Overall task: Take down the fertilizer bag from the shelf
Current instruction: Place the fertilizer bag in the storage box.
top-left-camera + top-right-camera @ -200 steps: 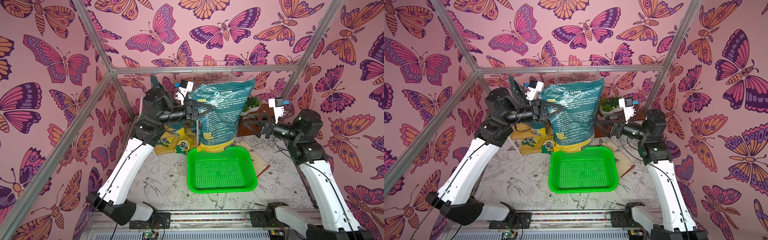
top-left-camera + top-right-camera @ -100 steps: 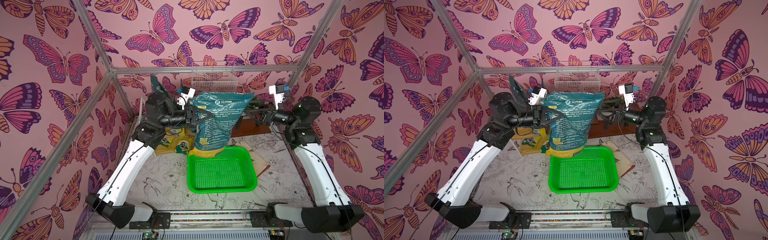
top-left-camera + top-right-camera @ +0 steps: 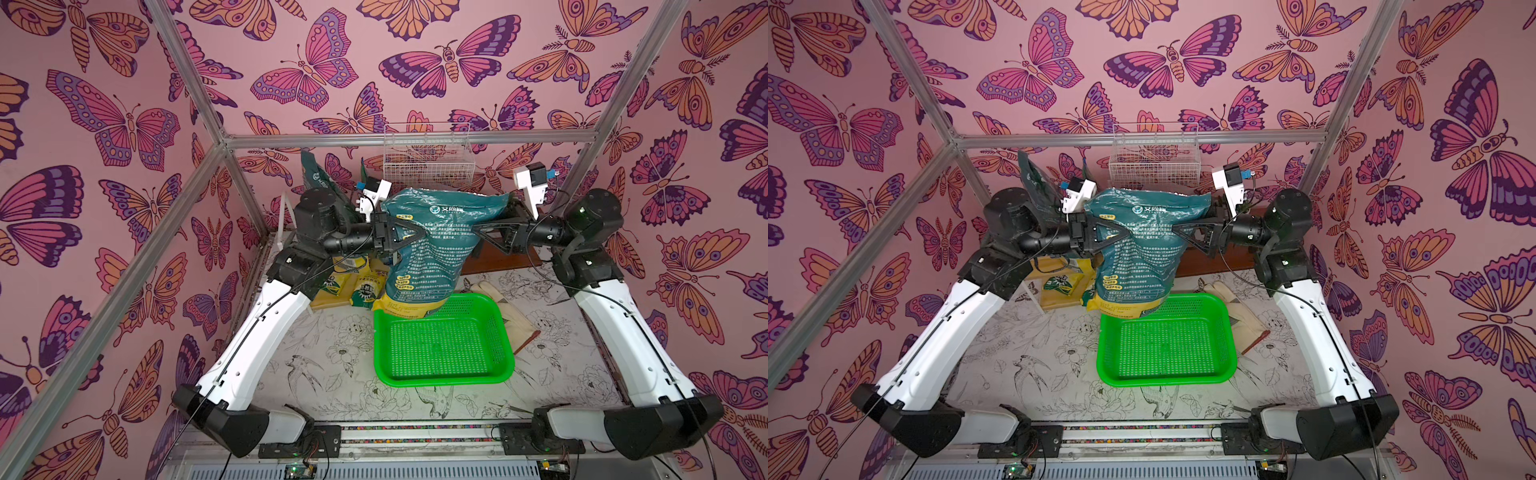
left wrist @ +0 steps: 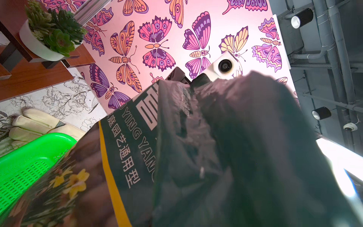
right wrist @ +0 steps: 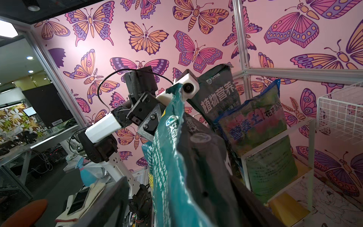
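Note:
The fertilizer bag [image 3: 432, 249] is teal with a yellow bottom and hangs in the air; in both top views its lower end is over the far rim of the green basket. My left gripper [image 3: 399, 241] is shut on the bag's upper left edge. The bag [image 4: 196, 147] fills the left wrist view and hides those fingers. My right gripper [image 3: 478, 228] stands open around the bag's upper right side. In the right wrist view the bag [image 5: 176, 167] lies between its fingers, with a gap at one finger [image 5: 110, 200]. The shelf [image 5: 311, 147] stands behind, holding other bags.
A green basket [image 3: 440, 380] lies on the table below the bag, with pale gloves [image 3: 515, 320] to its right. A white wire basket [image 3: 428, 166] hangs on the back wall. A brown stepped stand [image 3: 498, 262] with a potted succulent [image 4: 49, 39] is at the back right. Yellow bags [image 3: 353, 286] sit low on the left.
The bag has come down a little in my left gripper. My right arm has swung up and in to the bag's right side, and its jaws have narrowed around it.

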Tool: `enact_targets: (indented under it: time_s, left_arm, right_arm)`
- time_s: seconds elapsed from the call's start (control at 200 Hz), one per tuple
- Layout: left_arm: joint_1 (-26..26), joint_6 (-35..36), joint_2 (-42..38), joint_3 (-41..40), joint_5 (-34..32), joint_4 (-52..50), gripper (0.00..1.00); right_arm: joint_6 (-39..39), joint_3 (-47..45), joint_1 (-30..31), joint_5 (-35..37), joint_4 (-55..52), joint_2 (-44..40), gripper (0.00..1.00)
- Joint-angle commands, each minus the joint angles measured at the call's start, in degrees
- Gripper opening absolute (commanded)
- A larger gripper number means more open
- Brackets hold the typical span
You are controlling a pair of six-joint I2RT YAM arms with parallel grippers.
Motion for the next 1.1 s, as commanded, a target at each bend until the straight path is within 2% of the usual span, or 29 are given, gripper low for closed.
enact_targets:
  time_s: [0.0, 0.06, 0.18, 0.22, 0.491, 0.786, 0.991, 1.097]
  left_arm:
    - [0.26, 0.35, -1.27, 1.15, -1.65, 10.61, 0.00]
    - [0.26, 0.26, -0.96, 1.40, -1.74, 10.72, 0.00]
    - [0.13, 0.65, -0.37, 1.29, -2.58, 10.82, 0.00]
    - [-0.07, 1.23, -0.32, 1.15, -3.16, 10.83, 0.00]
    - [-5.07, 7.18, 4.41, 0.43, -7.13, 10.89, 0.00]
    - [-9.40, 17.42, 8.25, -2.37, -16.25, 10.64, 0.00]
    - [-13.88, 20.81, 14.37, -1.38, -18.95, 10.34, 0.00]
    - [-15.26, 21.68, 17.70, 0.30, -19.64, 10.34, 0.00]
  right_arm:
    - [-2.83, 0.33, 0.83, -2.12, -1.61, -3.09, 0.49]
    - [-2.90, -0.02, 0.83, -1.65, -2.00, -3.44, 0.32]
    - [-3.02, -0.57, 0.88, -0.86, -2.95, -3.93, 0.11]
    - [-3.15, -0.82, 0.85, -0.39, -3.49, -4.28, 0.00]
    - [-5.93, -5.23, 0.86, 5.53, -11.63, -10.61, 0.00]
    - [-13.86, -10.18, 2.40, 25.44, -32.30, -21.14, 0.00]
    - [-12.69, -14.69, 4.71, 32.75, -36.48, -24.82, 0.00]
    - [-11.13, -17.56, 5.50, 38.37, -35.21, -27.44, 0.00]
